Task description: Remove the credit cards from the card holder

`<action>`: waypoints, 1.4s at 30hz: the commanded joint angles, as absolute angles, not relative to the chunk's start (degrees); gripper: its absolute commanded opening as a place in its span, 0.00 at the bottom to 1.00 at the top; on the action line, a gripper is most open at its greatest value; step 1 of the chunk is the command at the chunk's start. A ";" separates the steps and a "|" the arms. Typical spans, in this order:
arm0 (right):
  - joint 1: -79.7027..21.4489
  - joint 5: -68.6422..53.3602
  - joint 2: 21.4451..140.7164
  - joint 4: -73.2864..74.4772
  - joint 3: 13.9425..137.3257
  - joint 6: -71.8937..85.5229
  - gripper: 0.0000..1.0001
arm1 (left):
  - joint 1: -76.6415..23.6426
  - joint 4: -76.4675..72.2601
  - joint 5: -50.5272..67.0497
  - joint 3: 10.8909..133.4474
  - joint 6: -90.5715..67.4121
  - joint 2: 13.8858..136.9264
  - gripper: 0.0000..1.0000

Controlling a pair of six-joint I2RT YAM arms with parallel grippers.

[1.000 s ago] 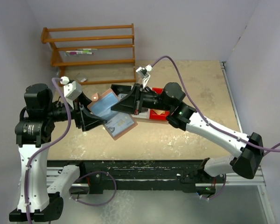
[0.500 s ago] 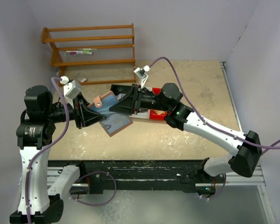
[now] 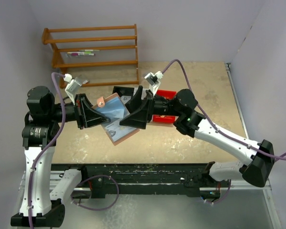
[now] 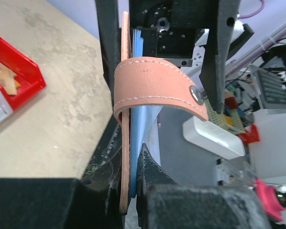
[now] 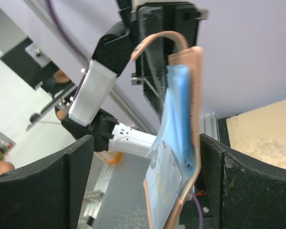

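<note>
Card holder (image 3: 110, 108) stays pinched in my left claw (image 3: 98, 117). My right claw (image 3: 118, 108) backed off right, open, empty; nothing out yet.

Overhead; wrist close-ups on card holder (image 3: 119, 129)

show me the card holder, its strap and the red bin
card holder (image 3: 120, 130), top view, on its lower flap
strap (image 4: 152, 88), left wrist view, middle of the loop
red bin (image 4: 26, 76), left wrist view, on its wall
</note>
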State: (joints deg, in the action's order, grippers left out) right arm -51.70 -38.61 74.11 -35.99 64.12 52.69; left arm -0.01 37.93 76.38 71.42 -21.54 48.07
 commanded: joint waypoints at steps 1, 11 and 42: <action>-51.48 -44.07 70.74 -39.39 64.20 43.69 0.91 | 0.09 25.29 81.11 68.85 -36.73 47.08 0.06; -48.59 -45.00 68.43 -20.22 68.40 22.65 0.80 | 0.11 15.36 83.91 67.01 -50.54 46.49 0.06; -45.94 -56.67 85.74 -46.97 76.26 49.47 0.29 | 0.09 36.67 84.72 71.30 -29.06 50.07 0.20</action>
